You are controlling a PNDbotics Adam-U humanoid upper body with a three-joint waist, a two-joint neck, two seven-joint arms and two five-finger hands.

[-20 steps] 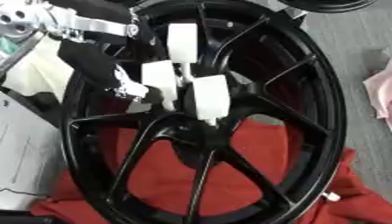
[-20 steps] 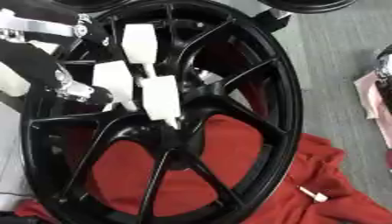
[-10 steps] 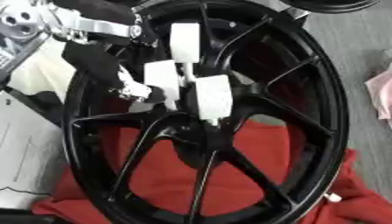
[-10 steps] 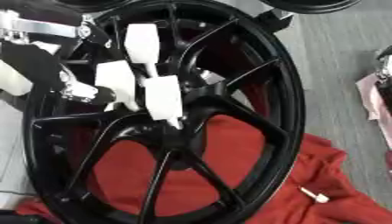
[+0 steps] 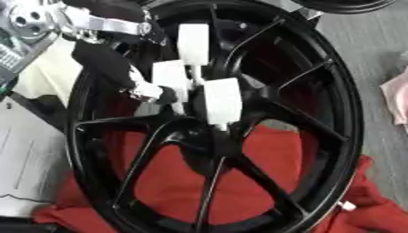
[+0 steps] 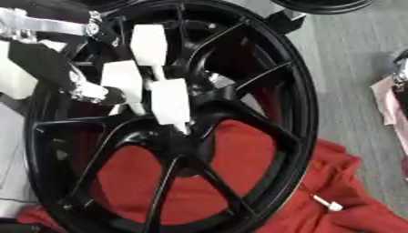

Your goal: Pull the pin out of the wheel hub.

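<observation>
A large black spoked wheel (image 5: 331,104) lies on a red cloth (image 5: 171,182). Its hub (image 5: 206,148) sits at the middle, where the spokes meet. Three white pins with block-shaped heads stand in the hub. My left hand (image 5: 171,79), black with silver metal finger joints, reaches in from the upper left. It hangs over the spokes just above the hub. Its fingers (image 5: 223,101) are spread and fairly straight, with the lowest tip pointing right, at the leftmost white pin. A white pin shows at their tips. A small white pin-like piece (image 6: 327,203) lies on the cloth outside the rim at the lower right.
A white block (image 5: 44,77) and a pale grey panel (image 5: 28,159) stand left of the wheel. Another black tyre (image 6: 327,4) shows at the top edge. Pink fabric (image 6: 390,102) lies on the grey floor at the right.
</observation>
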